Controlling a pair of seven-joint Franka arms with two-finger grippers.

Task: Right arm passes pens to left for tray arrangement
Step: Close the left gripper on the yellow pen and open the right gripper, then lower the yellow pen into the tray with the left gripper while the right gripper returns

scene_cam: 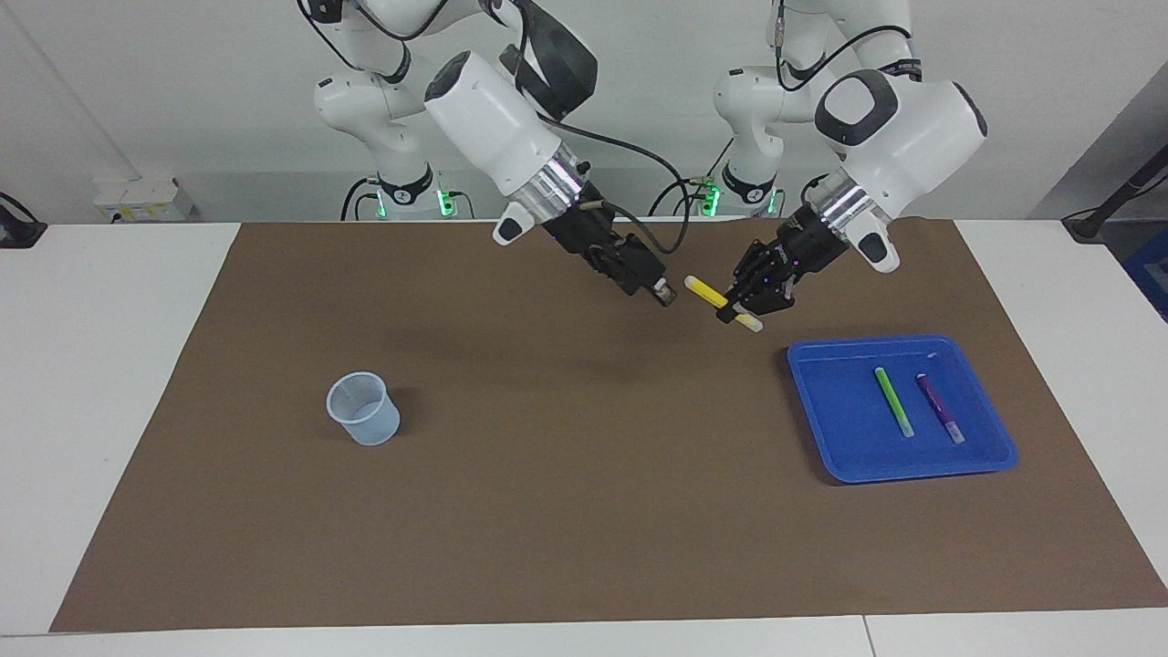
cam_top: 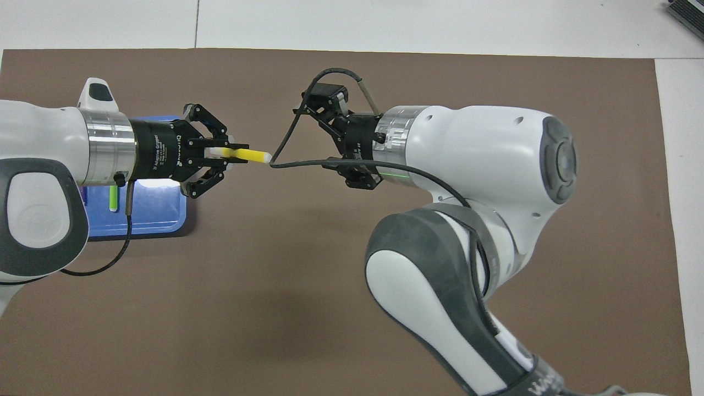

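Over the mat between cup and tray: handoff done, we read the third pen as now belonging to the left arm.

Facing view: the left gripper (scene_cam: pixel 741 308) pinches the yellow pen (scene_cam: pixel 707 293) near its whitish lower end, pen slanting up toward 10 o'clock, in the air over the brown mat (scene_cam: pixel 547 511). The right gripper (scene_cam: pixel 664 294) sits just off the pen's free tip at 9 o'clock, fingers spread, touching nothing. The blue tray (scene_cam: pixel 826 438) lies at 5 o'clock from the pen, with the green pen (scene_cam: pixel 893 401) and purple pen (scene_cam: pixel 940 408) side by side in it. The cup (scene_cam: pixel 363 409) is well apart. Next, we judge: left swings over the tray, lowers, and sets the pen parallel to the other two.

Overhead view: left gripper (cam_top: pixel 228 157) clamped on yellow pen (cam_top: pixel 246 155), tip pointing to 3 o'clock; right gripper (cam_top: pixel 316 132) clear of it, jaws wide. Tray (cam_top: pixel 159 220) mostly hidden under the left wrist.
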